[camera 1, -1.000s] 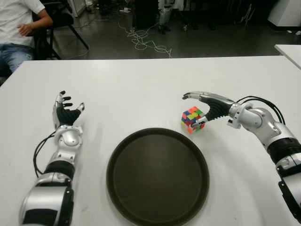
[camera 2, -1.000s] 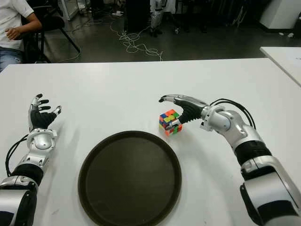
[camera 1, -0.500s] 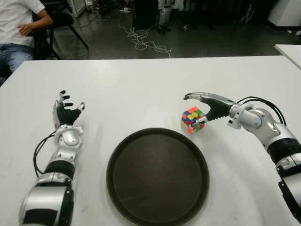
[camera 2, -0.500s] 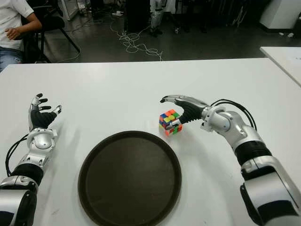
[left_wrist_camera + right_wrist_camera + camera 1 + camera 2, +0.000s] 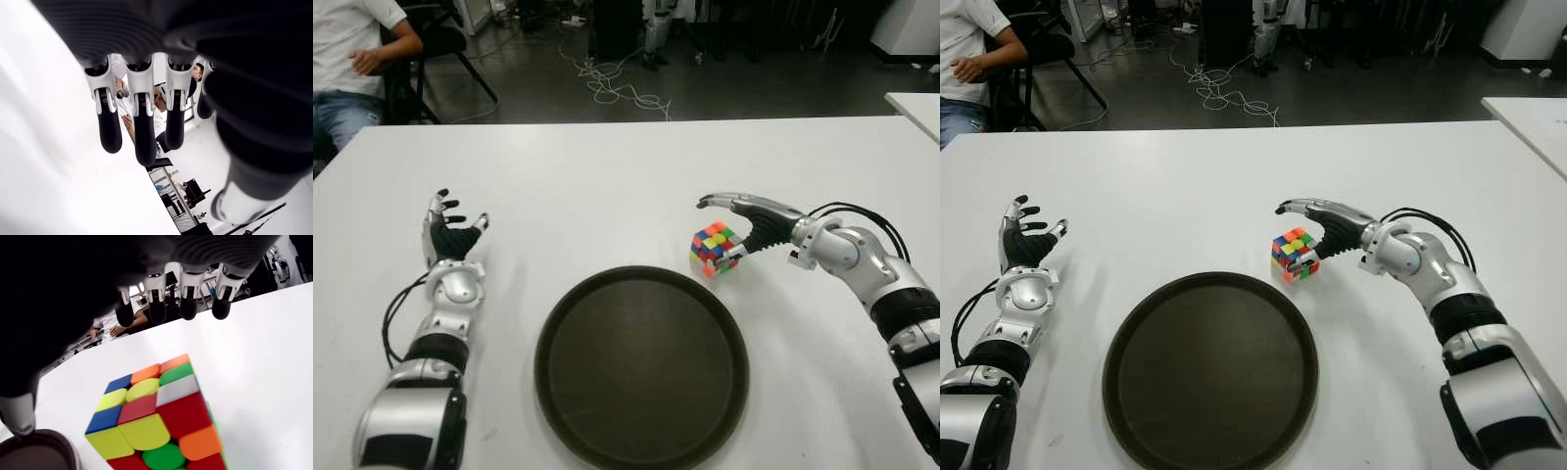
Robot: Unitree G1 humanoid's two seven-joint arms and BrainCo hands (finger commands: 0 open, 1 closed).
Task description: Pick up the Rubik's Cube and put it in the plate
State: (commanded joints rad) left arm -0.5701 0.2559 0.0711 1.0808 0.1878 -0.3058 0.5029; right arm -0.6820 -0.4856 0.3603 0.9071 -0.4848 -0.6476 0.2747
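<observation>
Sitting on the white table (image 5: 607, 176), the Rubik's Cube (image 5: 716, 248), just beyond the rim of the dark plate (image 5: 641, 365) at about 1 o'clock, not touching it. Reaching over the cube from 3 o'clock, the right hand (image 5: 751, 221), fingers stretched out and not closing on it. Showing at 9 o'clock of the plate, well apart, the left hand (image 5: 450, 239), fingers relaxed, grasping nothing. Sitting beyond the table's far-left edge, a person (image 5: 352, 59).

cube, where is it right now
The cube sits on the white table, just past the plate's far right rim, under the open right hand; the hand does not yet grip it.
</observation>
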